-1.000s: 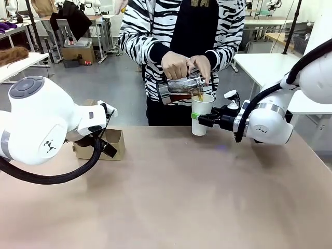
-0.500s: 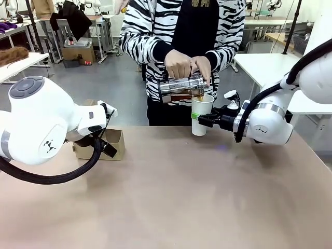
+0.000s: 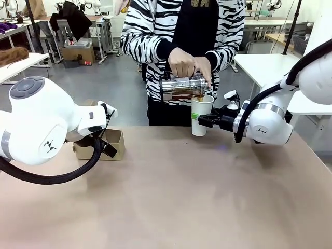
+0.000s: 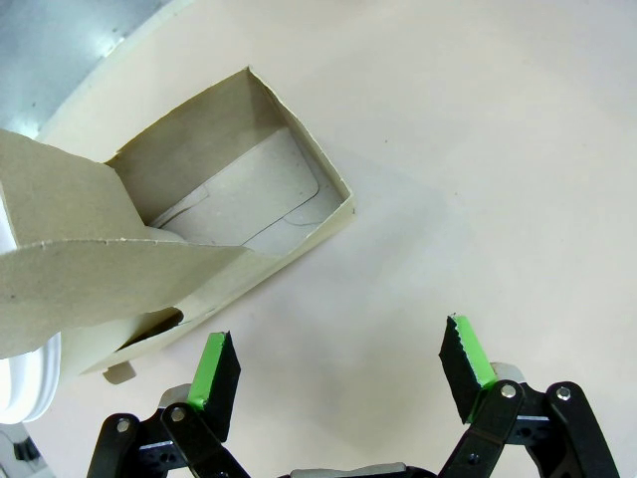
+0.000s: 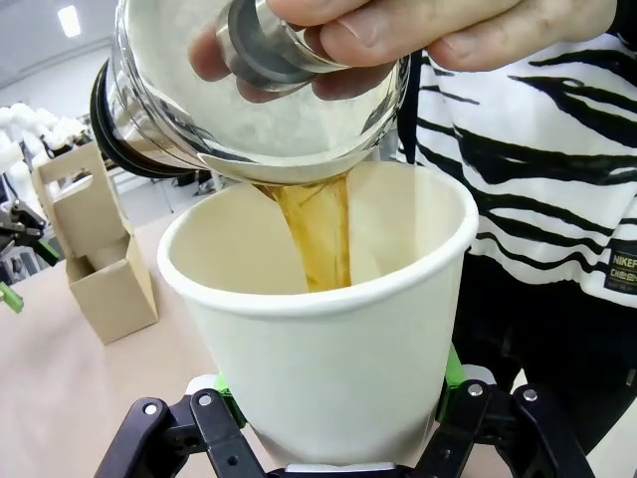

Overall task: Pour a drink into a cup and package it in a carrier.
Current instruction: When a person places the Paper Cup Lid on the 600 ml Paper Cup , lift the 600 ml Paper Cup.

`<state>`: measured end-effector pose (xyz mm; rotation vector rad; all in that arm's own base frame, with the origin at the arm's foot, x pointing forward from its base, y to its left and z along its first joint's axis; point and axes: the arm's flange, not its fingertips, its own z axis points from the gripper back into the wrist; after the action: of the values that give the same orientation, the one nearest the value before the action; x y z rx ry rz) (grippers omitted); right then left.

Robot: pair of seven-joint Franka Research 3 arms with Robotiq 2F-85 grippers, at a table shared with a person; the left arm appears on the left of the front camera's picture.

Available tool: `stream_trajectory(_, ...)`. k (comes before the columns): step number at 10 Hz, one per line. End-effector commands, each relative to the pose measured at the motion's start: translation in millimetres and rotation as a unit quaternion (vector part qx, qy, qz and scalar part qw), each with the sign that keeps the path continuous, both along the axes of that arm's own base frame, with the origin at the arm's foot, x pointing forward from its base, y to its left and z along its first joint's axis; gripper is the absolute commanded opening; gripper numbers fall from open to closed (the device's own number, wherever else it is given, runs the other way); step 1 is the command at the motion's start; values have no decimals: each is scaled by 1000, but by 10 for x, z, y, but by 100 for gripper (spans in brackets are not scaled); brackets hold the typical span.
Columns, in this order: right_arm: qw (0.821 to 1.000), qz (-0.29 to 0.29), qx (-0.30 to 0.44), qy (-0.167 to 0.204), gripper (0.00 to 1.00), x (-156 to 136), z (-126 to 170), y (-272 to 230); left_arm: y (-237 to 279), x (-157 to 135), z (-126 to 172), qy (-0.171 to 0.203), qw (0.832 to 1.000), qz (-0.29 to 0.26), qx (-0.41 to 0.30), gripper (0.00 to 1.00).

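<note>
Pouring is the step in hand: the person (image 3: 187, 31) at the top centre of the front view holds the carafe (image 3: 181, 87) in both hands (image 3: 182, 62). They have brought it from a slant, base low at picture left, to lie nearly level. That lifts the remaining liquid toward the spout, so I judge the fill to be in its later part, with packaging not yet begun.

The left arm (image 3: 41, 122) at picture left and the right arm (image 3: 270, 122) at picture right sit as they did a second ago. So does the carrier (image 3: 111, 142), on the table (image 3: 171, 207) left of centre, well apart from the pour. In the left wrist view the left gripper (image 4: 343, 363) hangs with its jaws wide and empty. One green pad is near the carrier's (image 4: 229, 189) lower wall, apart from it.

The right gripper (image 3: 199, 120) is clamped around the middle of the cup (image 3: 201, 111), just right of centre, which has not shifted or tilted under the pour. In the right wrist view the carafe's lip (image 5: 249, 149) hangs over the cup's rim (image 5: 328, 289). The drink (image 5: 318, 234) falls as an amber stream inside the far wall. Its level in the cup cannot be made out.
</note>
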<state>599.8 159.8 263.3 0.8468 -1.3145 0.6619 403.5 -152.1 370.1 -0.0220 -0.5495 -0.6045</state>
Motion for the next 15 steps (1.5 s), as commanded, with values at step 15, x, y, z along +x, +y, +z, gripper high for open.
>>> stream_trajectory(15,1000,1,0,-1,80,-15,36,14,4,-1,4,0,1000,0,-1,100)
